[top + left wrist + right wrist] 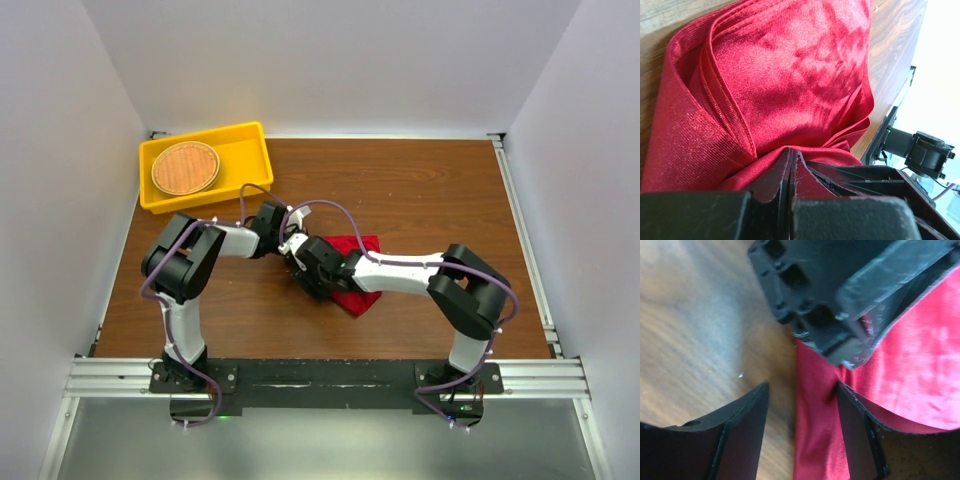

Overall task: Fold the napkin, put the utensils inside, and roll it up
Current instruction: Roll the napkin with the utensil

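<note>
left gripper (791, 154): jaws fully closed, pinching a bunched fold of the napkin (790, 75) right at the tips. The cloth fans out ahead of the tips in several stacked layers, with hemmed edges showing on one side. It lies on the table (700, 315), with wood visible past it on both sides.

right gripper (801, 387): jaws apart, nothing clamped. It sits nose to nose with the left gripper, whose tips are just ahead of it and slightly off to one side. The napkin's edge runs through the gap between the jaws. One finger (740, 435) is over bare wood, the other finger (855, 435) is over red cloth. Can't tell whether that second finger touches the cloth or sits just above it.

Top view: both grippers meet at the napkin's end nearest the left arm, mid-table. The rest of the napkin lies under and behind the right wrist, partly hidden by that arm. It's a compact folded bundle, not spread flat.

A yellow bin (262, 150) sits well beyond the left gripper at the table's far corner, well apart from the napkin. A round woven mat (185, 167) lies inside it.
</note>
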Robot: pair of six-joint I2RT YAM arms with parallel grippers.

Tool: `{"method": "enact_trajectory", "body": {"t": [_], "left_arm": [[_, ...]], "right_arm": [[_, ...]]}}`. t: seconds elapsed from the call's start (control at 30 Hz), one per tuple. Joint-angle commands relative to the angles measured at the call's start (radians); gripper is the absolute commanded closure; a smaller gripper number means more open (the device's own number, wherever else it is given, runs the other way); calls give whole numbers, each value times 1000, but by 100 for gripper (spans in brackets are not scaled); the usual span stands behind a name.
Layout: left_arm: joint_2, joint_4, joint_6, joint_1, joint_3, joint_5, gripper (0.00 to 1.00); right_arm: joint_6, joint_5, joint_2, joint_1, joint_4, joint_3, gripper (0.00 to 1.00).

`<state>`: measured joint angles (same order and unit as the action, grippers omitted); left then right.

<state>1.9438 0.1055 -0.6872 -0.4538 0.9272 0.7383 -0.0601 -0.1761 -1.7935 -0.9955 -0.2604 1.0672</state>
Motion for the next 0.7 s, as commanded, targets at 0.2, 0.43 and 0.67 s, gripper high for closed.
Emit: {"method": "enact_trajectory", "body": {"t": [0.2,0.43,0.67], "left_arm": [[61,-151,55,15,-18,-66,100],[29,-174,80,44,-1,-57,100],[-179,-178,43,160,24,-120,71]], "right_arm": [[-47,-120,-75,-5,-7,-3,53],[-127,82,-108,79,9,-44,89],[-135,400,-132,168,53,-67,100]]}}
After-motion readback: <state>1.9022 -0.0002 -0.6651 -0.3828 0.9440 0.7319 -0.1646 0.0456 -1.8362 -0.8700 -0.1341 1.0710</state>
